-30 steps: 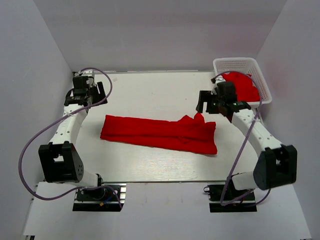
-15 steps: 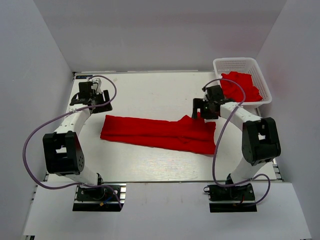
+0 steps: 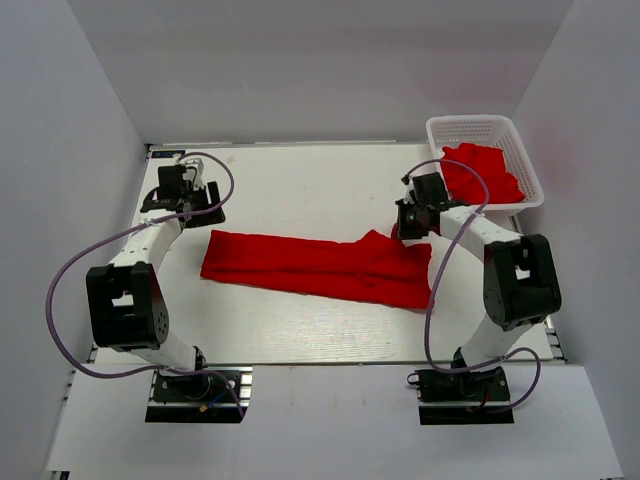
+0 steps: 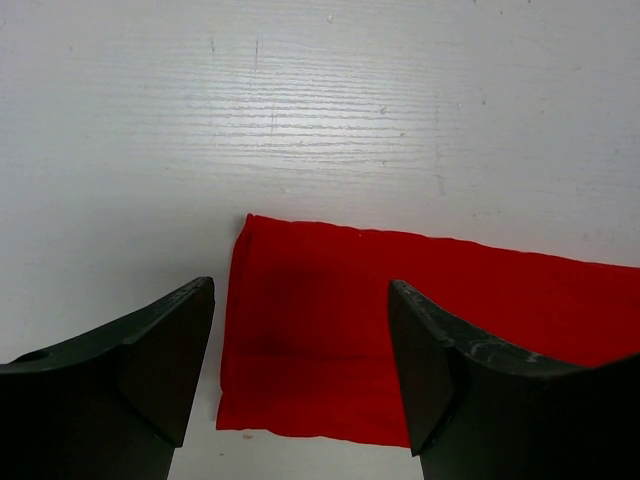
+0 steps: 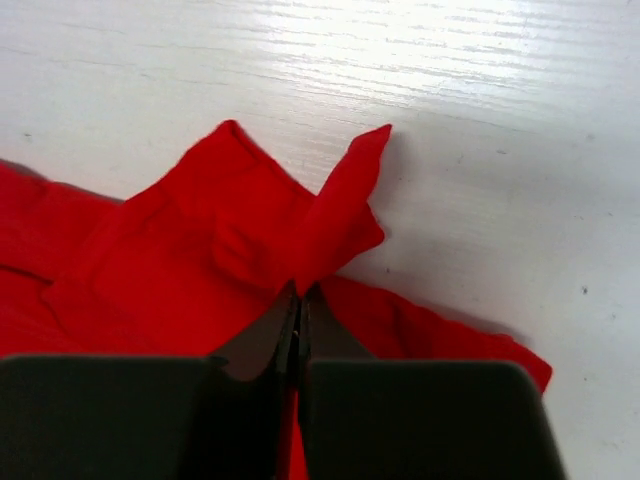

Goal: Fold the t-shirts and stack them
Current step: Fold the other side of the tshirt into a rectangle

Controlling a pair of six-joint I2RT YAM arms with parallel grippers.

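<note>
Top external view, working outward from the arm bases: nearest me lies the soft bright red t-shirt [image 3: 310,265], folded into a long band on the white painted table [image 3: 300,180], one end pointing toward the white plastic lattice basket [image 3: 470,122] in the far corner, the other end well away from it. At the basket-side end my right gripper [image 3: 405,228] has its jaws pressed together on a small flap of that shirt; in the right wrist view the cloth rises straight out of the closed tips. At the end farthest from the basket my left gripper [image 3: 200,210] hovers by the band's corner with its fingers spread, touching nothing I can see. Inside the basket lie more crumpled red shirts [image 3: 480,175]. I judge the step to be tucking in that flap with the right gripper alone. I'd check that the right pinch has just the sleeve flap, not every layer, drop the left squarely onto its corner, then lift both low and level so the band doesn't twist.
</note>
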